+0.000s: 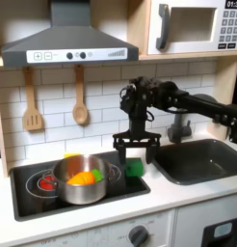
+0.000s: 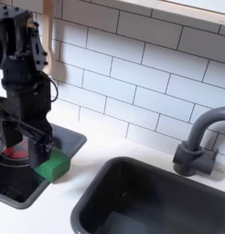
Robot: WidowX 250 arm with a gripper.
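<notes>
while my arm reaches in from the first exterior view's right, my gripper (image 1: 136,150) hangs straight down over the near right part of the stovetop (image 1: 53,196), its two fingers spread apart with nothing between them. just below the fingertips sits a green block (image 1: 136,168), resting on the dark stove surface near its right edge; i cannot tell whether the fingers touch it or hover just above it. in the second exterior view my gripper (image 2: 34,143) shows the same way, fingers parted and pointing down, with the green block (image 2: 53,165) at the right edge of the stovetop (image 2: 14,187), just to the second exterior view's right of the nearer finger.

to the first exterior view's left of the block stands a silver pot (image 1: 82,180) on the stove, holding an orange piece (image 1: 82,178) and something yellow-green beside it. a yellow thing (image 1: 73,154) lies behind the pot. the sink (image 1: 202,159) is set into the counter to the first exterior view's right, well apart from the block, with a dark faucet (image 2: 198,146) at its back. on the tiled wall hang a wooden spatula (image 1: 32,101) and a wooden spoon (image 1: 80,96), under the range hood (image 1: 67,41). a microwave (image 1: 196,26) sits up at the first exterior view's top right.
</notes>
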